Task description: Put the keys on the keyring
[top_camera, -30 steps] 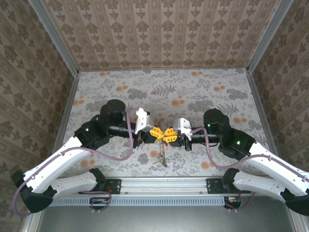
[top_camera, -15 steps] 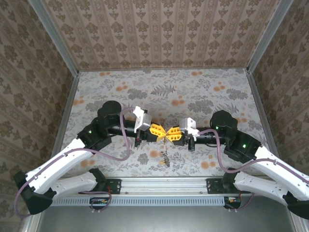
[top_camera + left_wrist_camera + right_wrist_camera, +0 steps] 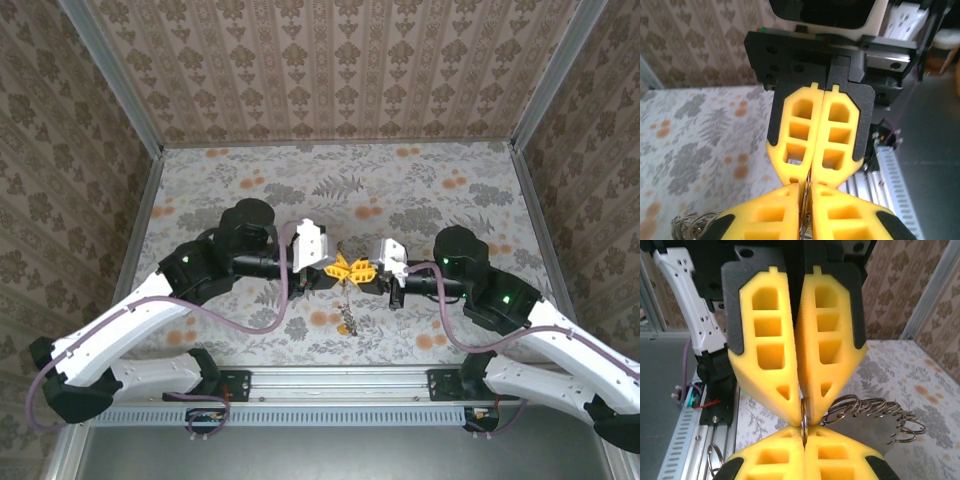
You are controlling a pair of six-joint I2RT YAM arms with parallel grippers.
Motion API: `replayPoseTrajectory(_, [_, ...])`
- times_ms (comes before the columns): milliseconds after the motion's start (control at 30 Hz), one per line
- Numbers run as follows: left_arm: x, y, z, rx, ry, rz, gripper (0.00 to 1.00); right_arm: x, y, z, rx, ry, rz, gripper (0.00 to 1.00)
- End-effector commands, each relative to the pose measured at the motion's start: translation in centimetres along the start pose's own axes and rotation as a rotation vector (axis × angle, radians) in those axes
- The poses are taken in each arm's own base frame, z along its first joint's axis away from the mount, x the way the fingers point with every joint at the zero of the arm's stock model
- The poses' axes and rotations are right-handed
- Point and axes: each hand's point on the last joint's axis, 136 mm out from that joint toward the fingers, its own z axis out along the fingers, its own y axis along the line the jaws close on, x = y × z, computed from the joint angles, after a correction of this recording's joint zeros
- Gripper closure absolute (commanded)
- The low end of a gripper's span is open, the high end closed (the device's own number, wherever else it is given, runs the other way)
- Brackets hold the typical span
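Though tip to tip, left claw (image 3: 343,268) opening and right claw (image 3: 357,270) tight on keyring (image 3: 802,412), keys (image 3: 347,322) blurry.

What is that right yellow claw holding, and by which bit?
The left tool and the right tool are tip to tip at the thin keyring, only the right one pinching its wire edge. A metal bunch dangles below.

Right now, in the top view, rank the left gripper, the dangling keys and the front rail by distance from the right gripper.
1. left gripper, tip to tip with the right gripper, only the right one pinching the keyring.
2. keys, dangling just beneath the fingertips.
3. front rail, along the near table edge.
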Motion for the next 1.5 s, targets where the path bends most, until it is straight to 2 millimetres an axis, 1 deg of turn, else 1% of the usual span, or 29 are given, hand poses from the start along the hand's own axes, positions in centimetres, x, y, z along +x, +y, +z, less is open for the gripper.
replayPoseTrajectory(0, [3.1,0.7,0.6,-0.051,0.182,0.048,0.87,0.2,-0.4,0.3,0.013,0.033,-0.024,1.0])
replayPoseTrajectory(300, [4.9,1.3,1.5,-0.075,0.275,0.058,0.88,-0.4,-0.1,0.1,-0.01,0.021,-0.048,1.0])
replayPoseTrajectory(333, [5.0,1.3,1.5,-0.074,0.278,0.056,0.91,-0.4,0.0,0.0,-0.013,0.017,-0.05,1.0])
replayPoseTrajectory(367, [5.0,1.1,1.6,-0.067,0.278,0.058,0.99,-0.5,0.0,0.0,-0.013,0.009,-0.051,1.0])
replayPoseTrajectory(467, [4.9,0.7,1.7,-0.044,0.259,0.054,1.0,-0.7,0.2,-0.1,-0.016,-0.008,-0.057,1.0])
replayPoseTrajectory(533, [4.3,0.2,1.4,-0.03,0.218,0.053,1.0,-0.9,0.3,-0.3,-0.015,-0.022,-0.055,1.0])
replayPoseTrajectory(600, [3.2,-0.2,0.8,-0.019,0.143,0.044,1.0,-0.8,0.5,-0.5,-0.017,-0.031,-0.049,0.98])
replayPoseTrajectory(667, [1.7,-0.6,-0.2,0.009,0.047,0.025,1.0,-0.5,0.6,-0.5,-0.018,-0.037,-0.038,0.88])
replayPoseTrajectory(767, [-0.1,-1.1,-1.7,0.039,-0.067,0.011,1.0,-0.3,0.9,-0.6,-0.026,-0.054,-0.021,0.8])
replayPoseTrajectory(900, [-1.8,-1.8,-3.3,0.098,-0.183,0.003,1.0,-0.6,1.1,-0.7,-0.034,-0.079,-0.015,0.79])
replayPoseTrajectory(1033, [-2.5,-2.2,-3.8,0.131,-0.237,-0.009,1.0,-1.1,1.3,-0.6,-0.049,-0.099,-0.024,0.77])
replayPoseTrajectory(1200, [-2.7,-2.3,-3.9,0.143,-0.255,-0.014,1.0,-1.8,1.8,-0.8,-0.076,-0.13,-0.037,0.74])
replayPoseTrajectory(1300, [-2.9,-2.1,-4.0,0.139,-0.27,-0.011,1.0,-2.3,1.9,-1.4,-0.068,-0.151,-0.046,0.74])
replayPoseTrajectory(1467, [-2.8,-1.8,-4.0,0.139,-0.27,-0.015,1.0,-2.9,2.1,-2.3,-0.06,-0.175,-0.048,0.68])
